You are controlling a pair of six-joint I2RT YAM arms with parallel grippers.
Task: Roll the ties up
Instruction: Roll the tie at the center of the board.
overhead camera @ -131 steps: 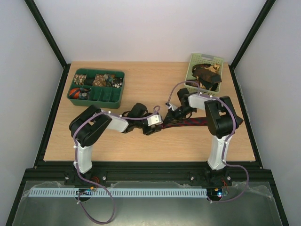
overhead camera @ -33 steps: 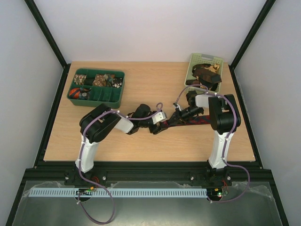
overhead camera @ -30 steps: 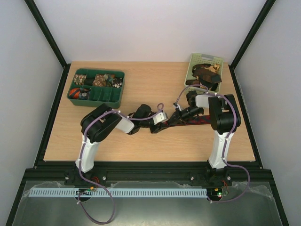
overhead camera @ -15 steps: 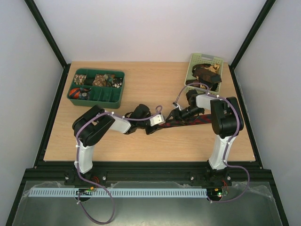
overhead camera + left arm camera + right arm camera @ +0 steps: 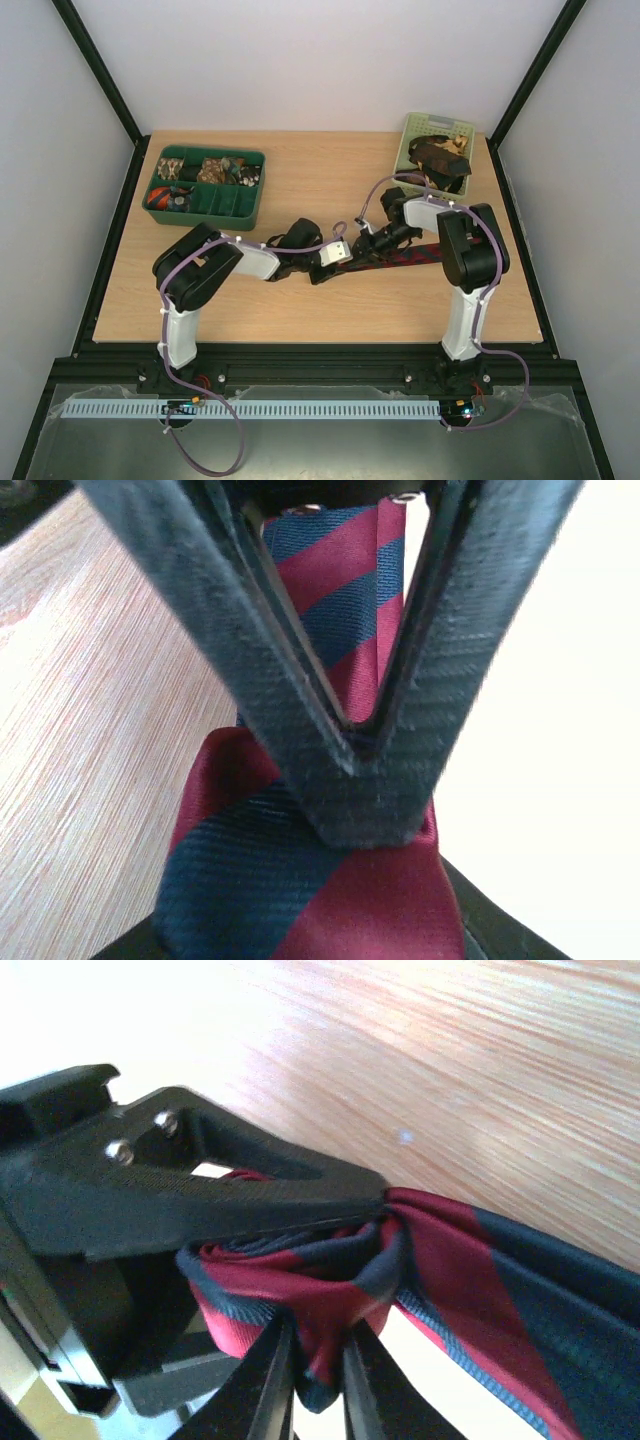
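The tie is showing finely ribbed woven cloth with slight sheen. The left gripper fingers are presenting matt black, weave-textured faces. The table is showing smooth matt wood grain.

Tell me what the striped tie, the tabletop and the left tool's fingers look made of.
Striped tie: woven fabric, likely silk or polyester, slight sheen, fine diagonal ribs. Tabletop: pale wood or wood-look laminate, matte, straight grain lines. Fingers of the left tool: black, probably 3D-printed plastic or carbon composite, matte, fine layered texture.
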